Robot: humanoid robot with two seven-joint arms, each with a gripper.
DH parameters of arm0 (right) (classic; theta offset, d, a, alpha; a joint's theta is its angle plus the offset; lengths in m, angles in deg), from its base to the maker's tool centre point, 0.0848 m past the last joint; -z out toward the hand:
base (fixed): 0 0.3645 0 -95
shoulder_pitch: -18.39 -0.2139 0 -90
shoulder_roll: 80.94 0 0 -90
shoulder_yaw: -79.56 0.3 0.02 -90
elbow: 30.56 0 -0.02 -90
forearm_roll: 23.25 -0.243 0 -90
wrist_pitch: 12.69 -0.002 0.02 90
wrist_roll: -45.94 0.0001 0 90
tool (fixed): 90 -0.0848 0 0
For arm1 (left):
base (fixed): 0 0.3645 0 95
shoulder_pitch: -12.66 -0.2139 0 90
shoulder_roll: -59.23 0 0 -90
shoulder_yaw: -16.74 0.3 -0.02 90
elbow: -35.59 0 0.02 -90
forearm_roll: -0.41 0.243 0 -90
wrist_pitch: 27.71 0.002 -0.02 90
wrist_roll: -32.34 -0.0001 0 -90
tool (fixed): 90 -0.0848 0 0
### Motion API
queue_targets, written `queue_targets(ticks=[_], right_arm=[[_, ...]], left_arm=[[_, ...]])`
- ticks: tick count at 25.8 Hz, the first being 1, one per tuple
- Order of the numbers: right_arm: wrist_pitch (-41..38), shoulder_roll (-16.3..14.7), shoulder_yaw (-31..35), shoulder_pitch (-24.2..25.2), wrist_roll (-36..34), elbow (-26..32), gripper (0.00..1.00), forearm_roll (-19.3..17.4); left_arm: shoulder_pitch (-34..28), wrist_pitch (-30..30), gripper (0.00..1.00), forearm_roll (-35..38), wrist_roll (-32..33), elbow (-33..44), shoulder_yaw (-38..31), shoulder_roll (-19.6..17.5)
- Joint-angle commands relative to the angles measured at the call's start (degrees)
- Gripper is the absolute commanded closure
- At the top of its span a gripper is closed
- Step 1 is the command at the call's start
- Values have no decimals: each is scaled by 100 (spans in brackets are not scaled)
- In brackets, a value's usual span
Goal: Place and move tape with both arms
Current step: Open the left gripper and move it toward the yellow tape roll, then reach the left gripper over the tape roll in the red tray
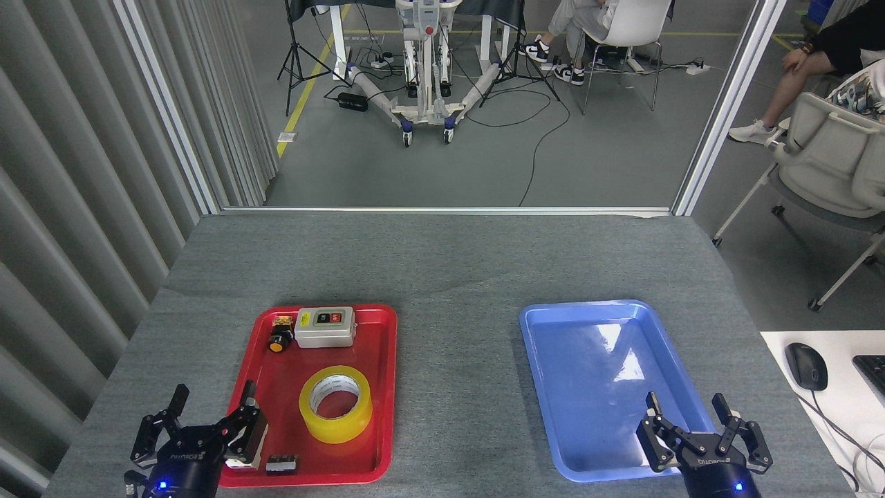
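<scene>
Lying right of left jaws, tape [335, 404]

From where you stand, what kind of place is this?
Probably a robotics lab or test workspace: a grey table with a red tray and a blue tray, a wheeled equipment stand with floor cables beyond, and people seated on office chairs.

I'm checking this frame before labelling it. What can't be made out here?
- Print on the tape core: too small, head view.
- Small black part in the red tray: too small to identify.
- Left tool and right tool: arms cut off by bottom edge.
</scene>
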Motion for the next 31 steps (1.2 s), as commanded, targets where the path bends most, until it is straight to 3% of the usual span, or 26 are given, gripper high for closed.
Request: queue_targets(ticks=[1,23,25,27,31], right_arm=[[-5,-7,-51,4,11,0,0,16],[-32,-104,-51,39,2,0,0,25],[-32,-104,-51,39,11,0,0,25],[-40,-104,-51,39,2,0,0,25],[-40,-104,-51,39,11,0,0,25]], left_arm=[[-19,17,0,-2,-1,50,-3,-1],[43,-53,0,-28,201,568,120,122],[60,-124,0,-28,711,630,182,131],[87,-185,0,-28,1633,683,208,157],[403,-185,0,-37,4306,683,534,324]])
